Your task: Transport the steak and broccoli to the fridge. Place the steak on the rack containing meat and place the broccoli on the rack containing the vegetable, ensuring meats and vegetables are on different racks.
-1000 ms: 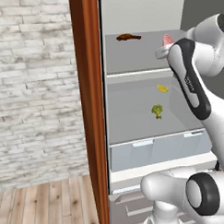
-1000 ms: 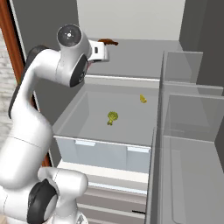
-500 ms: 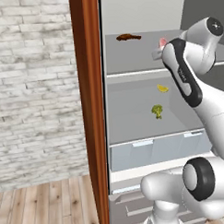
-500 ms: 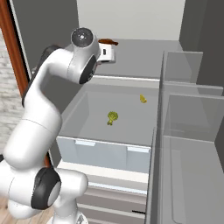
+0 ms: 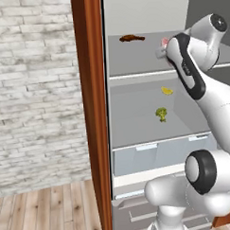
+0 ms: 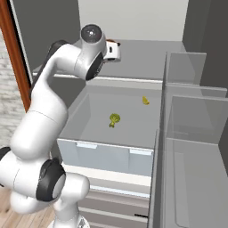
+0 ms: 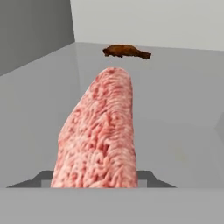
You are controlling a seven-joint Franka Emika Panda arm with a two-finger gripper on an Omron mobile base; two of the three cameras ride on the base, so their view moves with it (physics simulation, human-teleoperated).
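Note:
The steak (image 7: 100, 131), a pinkish-red slab, stands on edge between the fingers of my gripper (image 5: 162, 47), which is shut on it. It hangs just above the front right of the rack containing meat (image 5: 133, 57), the fridge's upper grey shelf. A dark brown meat piece (image 7: 126, 51) lies further back on that shelf, also seen as the brown piece (image 5: 131, 38) at its left. The broccoli (image 5: 161, 113) sits on the lower shelf (image 6: 89, 111), with a small yellow vegetable (image 5: 167, 91) just behind it. From the right, the broccoli (image 6: 114, 119) and my gripper (image 6: 113, 50) are both in sight.
The fridge's reddish-brown wood side panel (image 5: 91, 113) stands at the left of the opening. A pale drawer (image 5: 152, 155) closes off the space under the lower shelf. The open door with its bins (image 6: 191, 133) is on the right. A brick wall (image 5: 35, 92) lies beyond the panel.
The arm has stretched forward and its elbow has risen, carrying the steak a little further in over the upper shelf. The grip is unchanged, and the food on the shelves has not moved.

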